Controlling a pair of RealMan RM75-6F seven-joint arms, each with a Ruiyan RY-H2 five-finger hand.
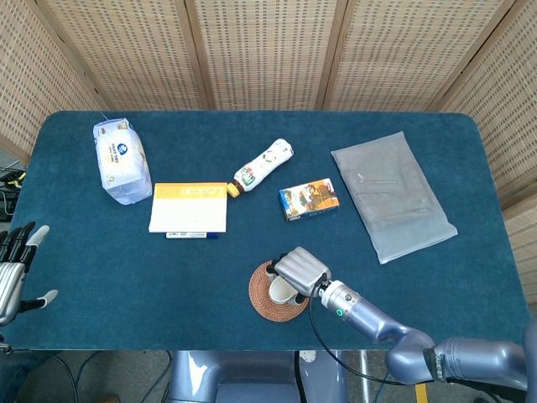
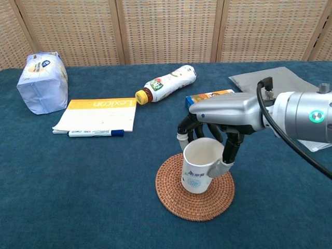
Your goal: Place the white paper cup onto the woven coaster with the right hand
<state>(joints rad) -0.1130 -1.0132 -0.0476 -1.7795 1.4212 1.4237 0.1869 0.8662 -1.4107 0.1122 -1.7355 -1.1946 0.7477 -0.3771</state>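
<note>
The white paper cup (image 2: 199, 165) stands upright over the middle of the round woven coaster (image 2: 173, 192); whether its base touches the weave I cannot tell. My right hand (image 2: 218, 122) reaches over it from the right and grips its rim and sides. From the head view the right hand (image 1: 299, 269) covers only part of the cup (image 1: 280, 290) above the coaster (image 1: 261, 301). My left hand (image 1: 17, 267) hangs at the table's left edge, fingers spread, holding nothing.
A tissue pack (image 1: 118, 159), a yellow notebook (image 1: 190, 206) with a pen (image 1: 189, 235), a lying bottle (image 1: 262, 166), a small blue box (image 1: 309, 200) and a grey plastic bag (image 1: 392, 194) lie across the far half of the blue table.
</note>
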